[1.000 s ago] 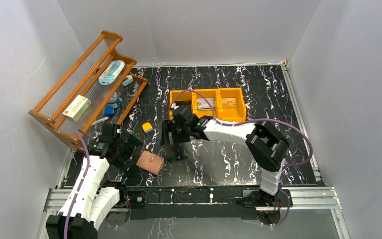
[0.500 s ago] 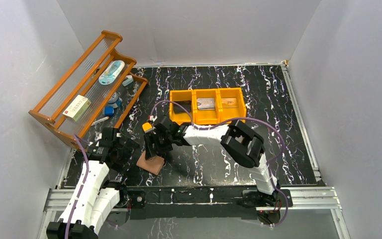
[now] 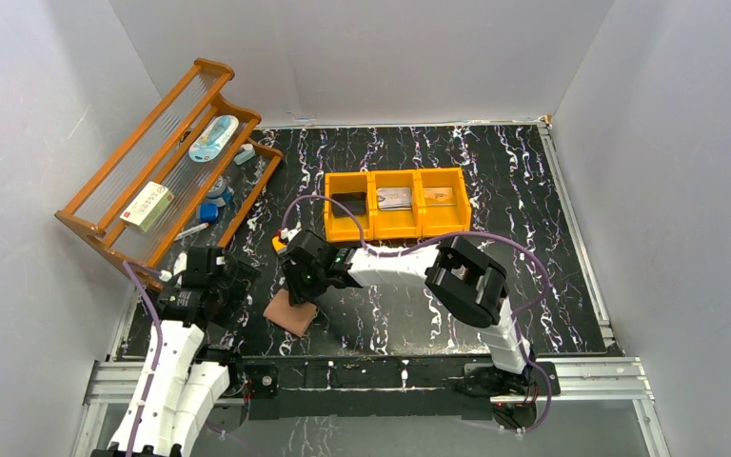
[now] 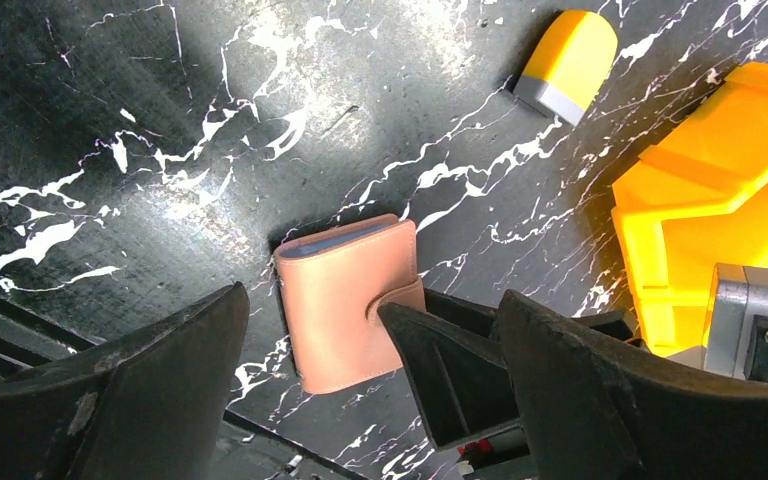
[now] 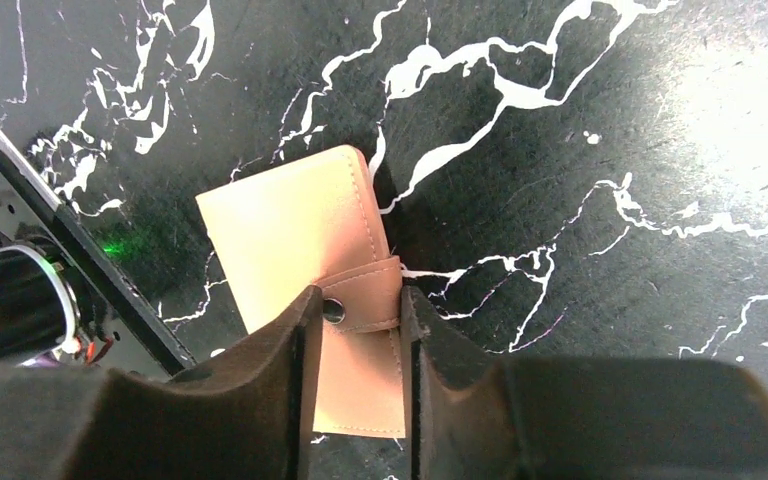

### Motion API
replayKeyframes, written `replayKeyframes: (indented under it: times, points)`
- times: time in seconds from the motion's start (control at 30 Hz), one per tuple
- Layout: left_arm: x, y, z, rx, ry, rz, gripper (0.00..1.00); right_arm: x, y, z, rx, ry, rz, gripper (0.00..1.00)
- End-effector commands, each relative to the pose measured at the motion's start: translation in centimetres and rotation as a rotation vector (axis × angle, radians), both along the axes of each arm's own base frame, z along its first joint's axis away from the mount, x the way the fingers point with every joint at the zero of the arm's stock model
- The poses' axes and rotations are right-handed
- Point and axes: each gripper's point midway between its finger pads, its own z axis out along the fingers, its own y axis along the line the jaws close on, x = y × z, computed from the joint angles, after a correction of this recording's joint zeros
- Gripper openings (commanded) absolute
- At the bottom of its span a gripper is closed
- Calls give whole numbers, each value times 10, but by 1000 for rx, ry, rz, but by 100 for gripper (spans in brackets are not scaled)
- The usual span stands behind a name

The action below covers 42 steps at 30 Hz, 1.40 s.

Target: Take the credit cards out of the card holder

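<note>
R arm has swung left from the tray side and come down on the card holder (image 3: 290,314). L arm backed off slightly toward the left edge. Holder hasn't shifted.

Near → far:
- Alu rail (image 3: 390,376) runs along the near edge of the black marble-look table (image 3: 495,171). Holder lies flat close to that edge, so little room on the near side.
- Holder is folded shut, snap tab (image 5: 365,295) fastened. A sliver of pale blue lining shows at one end in the L wrist view.
- right gripper (image 5: 357,300) is over the holder, jaws narrowed to abt the tab's width. One finger sits against each edge of the tab. Holder not lifted.
- left gripper (image 4: 372,300) hovers just left of the holder, jaws wide, nothing held. R fingers sit betw it and the tab.
- Small yellow/grey block (image 4: 565,60) just beyond the R gripper, apart from the holder.
- R arm's purple cable (image 3: 495,238) loops over mid-table.
- Orange 3-bin tray (image 3: 396,231) further back. credit cards (image 3: 395,198) lie flat in its bins: grey one in the mid bin, tan one in the right. Left bin's content is dark, can't tell what.
- Wooden rack (image 3: 209,71) leans at far left w/ a white box and small packs on it.

Open table right of the holder, and around and behind the tray. White walls close three sides.
</note>
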Motion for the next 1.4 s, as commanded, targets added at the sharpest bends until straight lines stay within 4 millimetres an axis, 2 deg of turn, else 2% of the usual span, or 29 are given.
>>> replayKeyframes:
  times: [0.0, 0.1, 0.23, 0.27, 0.43, 0.47, 0.5, 0.53, 0.57, 0.63, 0.67, 0.7, 0.8, 0.9, 0.97, 1.07, 1.2, 1.37]
  points:
    - [5, 2, 16, 6, -49, 5, 95, 0, -16, -1, -77, -58, -9, 31]
    - [9, -4, 18, -4, -73, -48, 95, 17, -42, -4, -175, -111, -158, 20]
    - [20, -25, 17, -69, -116, -180, 94, 20, -81, 2, -188, -140, -305, 11]
    - [22, -33, 16, -97, -125, -221, 93, 22, -92, 9, -171, -143, -354, 11]
    - [31, -76, 8, -280, -168, -431, 92, 15, -155, 14, -136, -85, -582, 12]
    - [31, -82, 3, -311, -163, -452, 93, 12, -167, 13, -131, -79, -618, 17]
    - [30, -87, -3, -344, -151, -465, 94, 9, -179, 12, -128, -72, -656, 27]
    - [29, -92, -8, -377, -140, -483, 95, 5, -195, 6, -146, -67, -695, 42]
    - [27, -96, -12, -403, -127, -500, 94, 2, -207, 6, -149, -65, -729, 52]
    - [27, -100, -14, -422, -119, -524, 94, 2, -221, 17, -132, -81, -768, 56]
    - [27, -100, -15, -418, -125, -531, 94, 3, -225, 24, -116, -92, -773, 61]
    - [28, -99, -14, -407, -134, -536, 94, 4, -226, 32, -93, -109, -765, 66]
    - [31, -98, -8, -384, -164, -558, 96, 8, -222, 59, -26, -163, -711, 75]
    - [35, -94, -6, -355, -176, -545, 98, 8, -205, 79, 46, -191, -601, 76]
    - [35, -93, -6, -354, -174, -540, 98, 6, -196, 85, 49, -184, -556, 75]
    - [32, -96, -8, -376, -163, -550, 98, 2, -187, 77, -10, -145, -522, 72]
    - [27, -108, -8, -443, -196, -615, 98, -4, -176, 57, -118, -103, -461, 66]
    - [25, -111, -6, -450, -207, -652, 88, -4, -166, 41, -191, -97, -455, 60]
